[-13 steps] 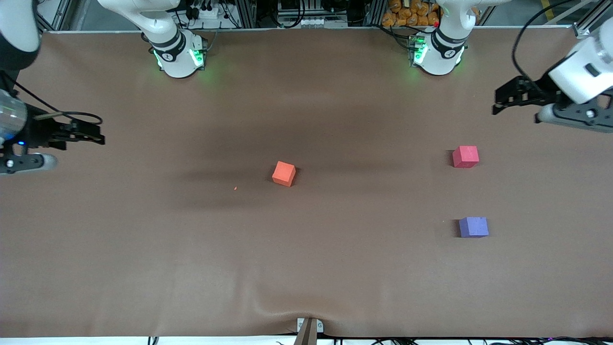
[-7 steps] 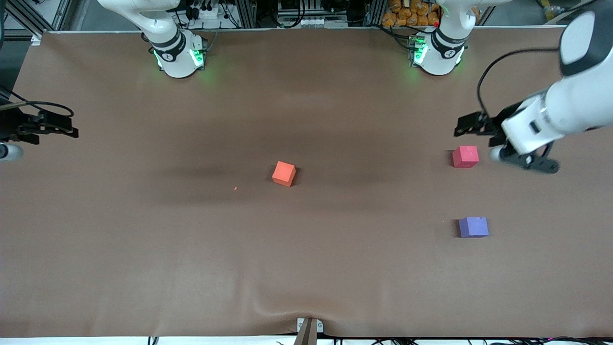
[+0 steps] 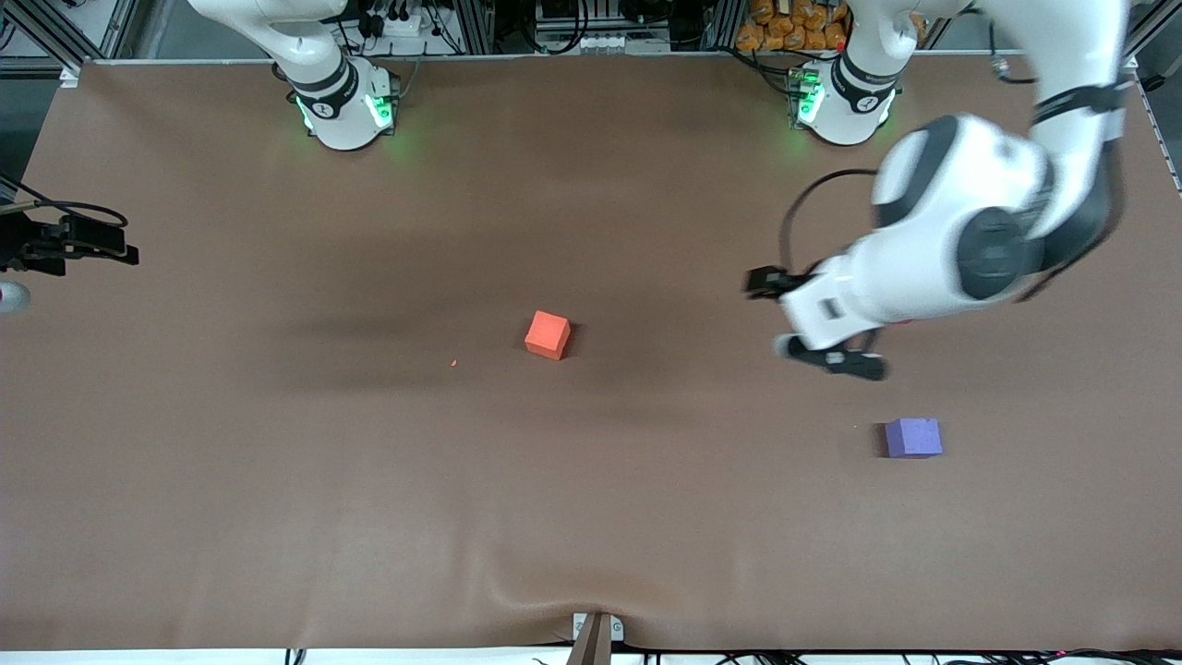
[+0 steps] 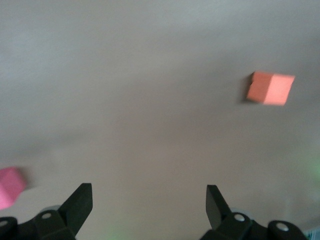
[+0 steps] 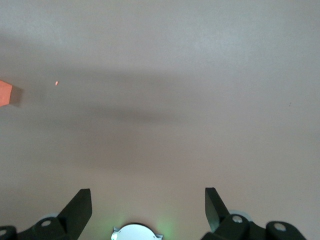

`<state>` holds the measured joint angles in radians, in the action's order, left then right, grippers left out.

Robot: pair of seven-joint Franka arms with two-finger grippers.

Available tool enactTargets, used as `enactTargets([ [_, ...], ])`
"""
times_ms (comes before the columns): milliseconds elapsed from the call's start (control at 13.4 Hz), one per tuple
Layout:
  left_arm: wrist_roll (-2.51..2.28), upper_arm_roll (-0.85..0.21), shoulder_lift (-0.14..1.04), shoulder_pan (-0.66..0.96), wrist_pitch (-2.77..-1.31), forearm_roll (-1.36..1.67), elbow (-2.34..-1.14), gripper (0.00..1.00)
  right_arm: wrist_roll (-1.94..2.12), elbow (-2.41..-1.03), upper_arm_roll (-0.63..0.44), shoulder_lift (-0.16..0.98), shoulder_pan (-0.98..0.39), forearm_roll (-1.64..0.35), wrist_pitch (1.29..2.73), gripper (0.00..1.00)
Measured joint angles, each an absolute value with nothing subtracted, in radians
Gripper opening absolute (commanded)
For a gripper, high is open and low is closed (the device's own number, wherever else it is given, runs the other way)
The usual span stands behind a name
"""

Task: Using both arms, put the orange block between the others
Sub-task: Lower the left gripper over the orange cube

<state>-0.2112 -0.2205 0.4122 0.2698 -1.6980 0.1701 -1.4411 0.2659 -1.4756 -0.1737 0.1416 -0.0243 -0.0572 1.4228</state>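
Brown table [image 3: 277,480]: left claw [image 3: 759,283] hangs open, arm bent.

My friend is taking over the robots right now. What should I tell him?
Left gripper: open, empty, over the table between the orange block and the purple-blue cube.
Right gripper: open, empty, waiting at the right arm's end of the table.
Red-pink cube: hidden under the left arm in the front view, seen from the left wrist.
Done: nothing grasped.
Left: pick up the orange block and set it between the two cubes.
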Motion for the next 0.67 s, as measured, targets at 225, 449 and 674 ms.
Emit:
enactTargets([
  [225,-0.388,-0.219,0.495,0.468,-1.842,0.067,-1.43,1.0,0.266,-1.477,-0.173,0.142,-0.025,-0.057,1.48,1.0],
  [449,-0.484,-0.217,0.548,0.584,-1.89,0.012,-1.422,1.0,0.266,-1.489,-0.173,0.142,-0.025,-0.057,1.525,1.0],
  [674,-0.555,-0.215,0.609,0.652,-1.995,-0.021,-1.421,1.0,0.266,-1.506,-0.176,0.142,-0.024,-0.05,1.551,1.0],
])
